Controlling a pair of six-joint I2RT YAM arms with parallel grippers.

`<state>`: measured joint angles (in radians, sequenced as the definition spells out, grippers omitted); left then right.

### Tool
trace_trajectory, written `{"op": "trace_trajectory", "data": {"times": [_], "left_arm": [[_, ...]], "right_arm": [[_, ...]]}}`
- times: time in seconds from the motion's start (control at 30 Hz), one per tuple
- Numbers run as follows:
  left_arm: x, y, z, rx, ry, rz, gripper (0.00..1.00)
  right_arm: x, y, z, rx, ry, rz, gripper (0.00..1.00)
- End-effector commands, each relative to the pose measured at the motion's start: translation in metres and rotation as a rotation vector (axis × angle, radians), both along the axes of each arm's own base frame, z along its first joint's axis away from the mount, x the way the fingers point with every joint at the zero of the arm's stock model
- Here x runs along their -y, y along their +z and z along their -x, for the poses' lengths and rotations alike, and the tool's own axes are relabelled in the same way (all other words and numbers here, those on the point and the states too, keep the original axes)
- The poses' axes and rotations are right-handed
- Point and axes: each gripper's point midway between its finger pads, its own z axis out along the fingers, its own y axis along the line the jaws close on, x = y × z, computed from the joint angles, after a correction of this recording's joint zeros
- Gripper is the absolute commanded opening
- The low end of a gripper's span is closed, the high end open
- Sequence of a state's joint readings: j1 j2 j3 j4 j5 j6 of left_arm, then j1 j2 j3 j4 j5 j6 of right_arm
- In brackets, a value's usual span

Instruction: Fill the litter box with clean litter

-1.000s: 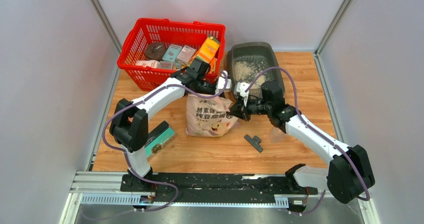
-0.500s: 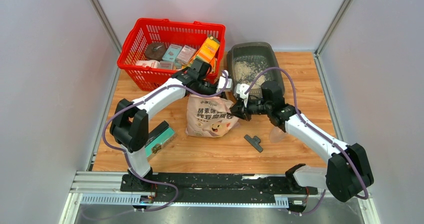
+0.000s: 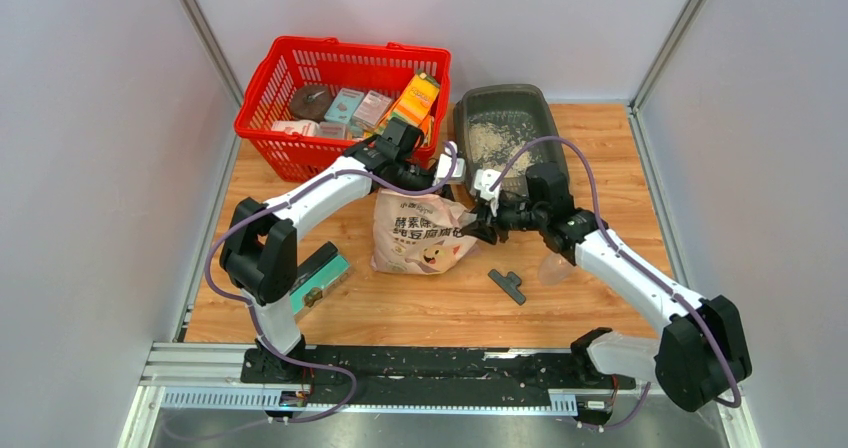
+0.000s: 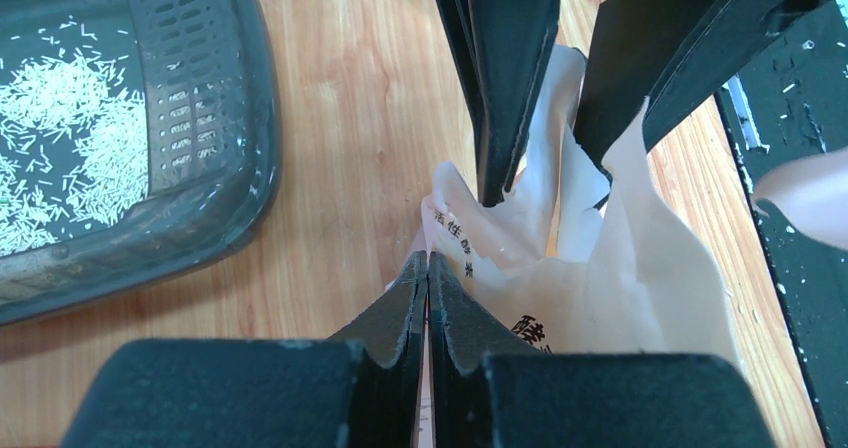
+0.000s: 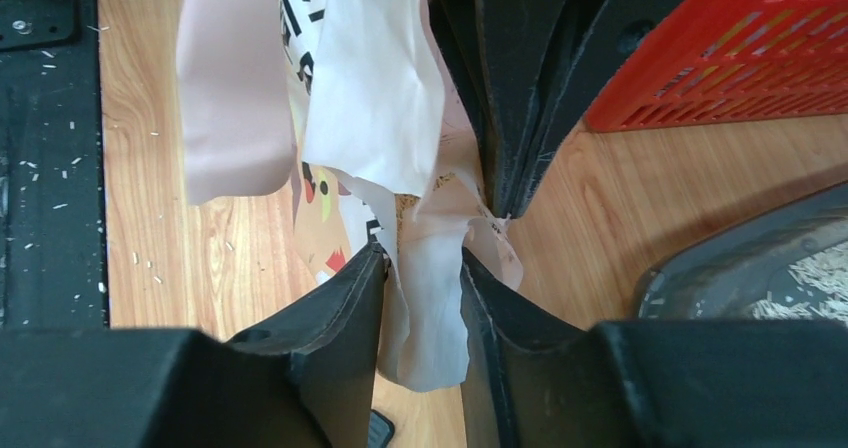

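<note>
The dark grey litter box (image 3: 545, 118) stands at the back, right of the red basket, with a thin patch of pale litter granules (image 3: 492, 136) inside; both also show in the left wrist view, the box rim (image 4: 215, 148) and the granules (image 4: 65, 158). The pinkish-beige litter bag (image 3: 420, 233) stands upright in front of it. My left gripper (image 3: 447, 176) is shut on the bag's top edge (image 4: 428, 260). My right gripper (image 3: 480, 220) is letting go of a flap of the bag's top (image 5: 423, 260) at the right, its jaws a little apart with the paper loose between them.
The red mesh basket (image 3: 262, 103) with several packages stands at the back left. A teal-and-black box (image 3: 318, 278) lies at the front left. A small black T-shaped piece (image 3: 508, 285) and a pale translucent object (image 3: 553, 268) lie right of the bag.
My right gripper has shifted slightly right and toward the front while opening to let go of the bag's flap. The left gripper holds still.
</note>
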<state>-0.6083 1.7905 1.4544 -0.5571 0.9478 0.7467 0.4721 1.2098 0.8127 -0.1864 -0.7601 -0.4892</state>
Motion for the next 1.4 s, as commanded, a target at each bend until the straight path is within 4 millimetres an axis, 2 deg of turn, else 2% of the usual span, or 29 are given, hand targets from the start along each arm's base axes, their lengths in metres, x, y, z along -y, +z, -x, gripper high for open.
{"op": "trace_trajectory", "data": {"times": [0.0,0.1,0.13,0.33,0.43,0.57,0.83,1.07,1.37], "left_arm": [[0.004,0.011,0.006,-0.009,-0.027,0.032,0.08],[0.003,0.013,0.001,-0.011,-0.008,0.033,0.08],[0.003,0.013,-0.001,-0.014,0.000,0.034,0.08],[0.004,0.023,-0.017,-0.016,0.050,0.052,0.08],[0.004,0.028,-0.023,-0.020,0.058,0.061,0.08],[0.004,0.030,-0.020,-0.043,0.044,0.060,0.08],[0.001,0.023,-0.009,-0.104,0.028,0.039,0.08],[0.003,0.030,-0.010,-0.125,0.037,0.044,0.08],[0.006,0.037,-0.021,-0.140,0.095,0.058,0.08]], "right_arm": [[0.010,0.013,-0.014,0.099,-0.053,0.027,0.37],[0.014,0.012,-0.019,0.081,-0.081,0.022,0.41],[0.015,0.012,-0.020,0.075,-0.090,0.017,0.47],[0.021,0.006,-0.030,-0.004,-0.127,-0.006,0.63],[0.020,0.003,-0.033,-0.044,-0.123,-0.018,0.67],[0.011,0.001,-0.037,-0.086,-0.067,-0.048,0.68],[0.001,0.011,-0.048,-0.069,-0.018,-0.100,0.70],[-0.006,0.013,-0.056,-0.045,0.029,-0.136,0.69],[-0.013,0.022,-0.046,-0.109,0.086,-0.193,0.52]]}}
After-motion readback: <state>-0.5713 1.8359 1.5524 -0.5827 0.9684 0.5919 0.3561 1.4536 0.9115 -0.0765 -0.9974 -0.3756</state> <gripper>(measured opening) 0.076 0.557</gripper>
